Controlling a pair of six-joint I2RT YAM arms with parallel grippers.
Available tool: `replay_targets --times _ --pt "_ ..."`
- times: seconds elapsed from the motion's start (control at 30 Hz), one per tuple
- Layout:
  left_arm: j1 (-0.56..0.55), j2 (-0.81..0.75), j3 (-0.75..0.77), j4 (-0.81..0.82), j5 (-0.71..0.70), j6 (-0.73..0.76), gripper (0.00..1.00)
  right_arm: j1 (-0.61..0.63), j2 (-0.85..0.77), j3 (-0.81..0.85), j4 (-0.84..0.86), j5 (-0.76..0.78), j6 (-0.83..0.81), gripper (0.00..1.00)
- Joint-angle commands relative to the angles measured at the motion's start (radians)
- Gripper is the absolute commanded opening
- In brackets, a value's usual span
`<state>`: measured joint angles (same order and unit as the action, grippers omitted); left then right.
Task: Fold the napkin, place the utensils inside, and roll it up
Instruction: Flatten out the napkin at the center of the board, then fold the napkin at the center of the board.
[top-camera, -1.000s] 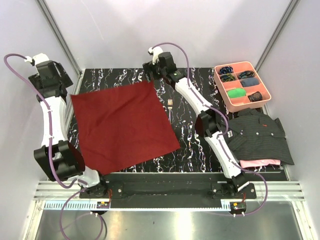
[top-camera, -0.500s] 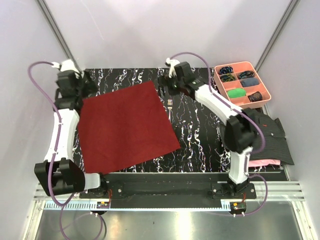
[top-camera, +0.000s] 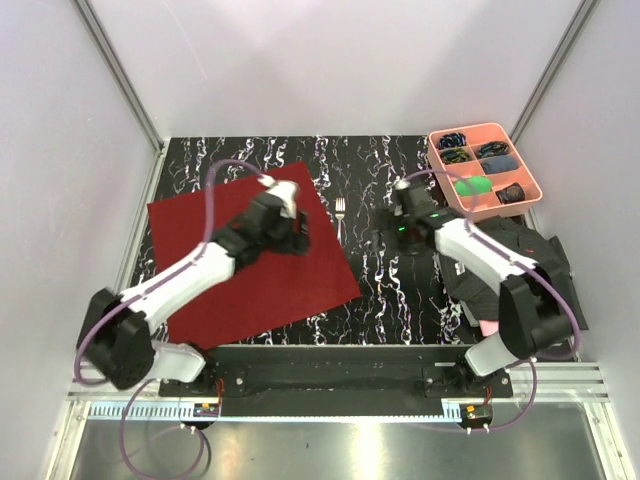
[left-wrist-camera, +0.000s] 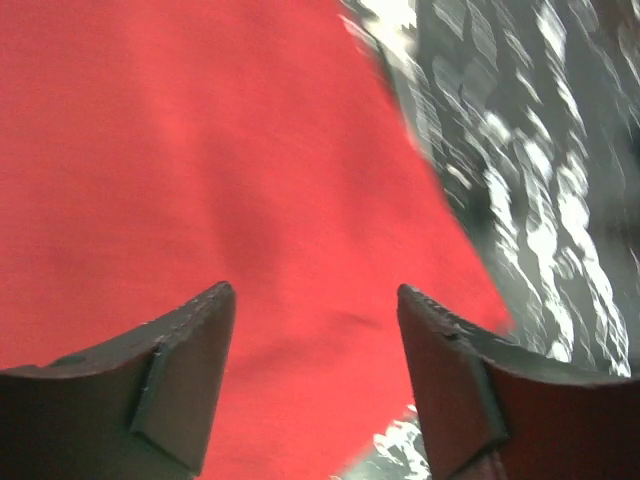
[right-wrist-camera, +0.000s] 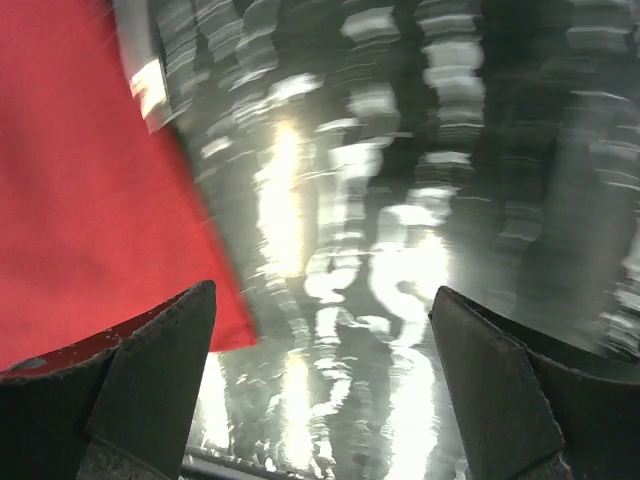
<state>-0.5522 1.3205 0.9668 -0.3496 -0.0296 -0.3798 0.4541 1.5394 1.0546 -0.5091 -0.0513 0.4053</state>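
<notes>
Your napkin (top-camera: 240, 260) lies flat and unfolded on the left half of the table. Your left gripper (left-wrist-camera: 315, 305) hangs over its right part, spread and empty. Your right gripper (right-wrist-camera: 325, 300), also spread and empty, hangs over bare table just off the napkin's right edge.

The fork (top-camera: 340, 209) lies between the two grippers, just beside that edge, with its long axis running far to near. No spoon shows.

For the fold, your left arm looks the nearer.

The tray (top-camera: 465, 129) at far right holds small dark bundles and one green one (top-camera: 470, 186).
</notes>
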Motion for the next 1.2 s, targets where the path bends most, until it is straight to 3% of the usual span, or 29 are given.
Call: replay_targets --times 0.0,0.13,0.23,0.53,0.87,1.17 --pt "-0.210 0.086 -0.008 0.147 -0.012 -0.073 0.63 -0.167 -0.126 -0.021 -0.011 0.105 0.075 0.97" --pt "-0.397 0.248 0.097 0.167 -0.048 -0.074 0.54 -0.278 -0.211 -0.012 -0.020 0.097 0.058 0.98" --pt "-0.446 0.353 0.171 0.155 -0.076 -0.070 0.49 -0.327 -0.251 -0.002 -0.034 0.077 0.046 0.98" --pt "-0.494 0.505 0.262 0.149 -0.056 -0.100 0.40 -0.364 -0.317 -0.030 -0.046 0.057 0.035 0.99" --pt "-0.509 0.525 0.237 0.092 -0.168 -0.156 0.32 -0.374 -0.328 -0.048 -0.049 0.054 0.038 1.00" --pt "-0.515 0.571 0.248 0.067 -0.230 -0.168 0.32 -0.377 -0.346 -0.053 -0.051 0.054 0.043 1.00"
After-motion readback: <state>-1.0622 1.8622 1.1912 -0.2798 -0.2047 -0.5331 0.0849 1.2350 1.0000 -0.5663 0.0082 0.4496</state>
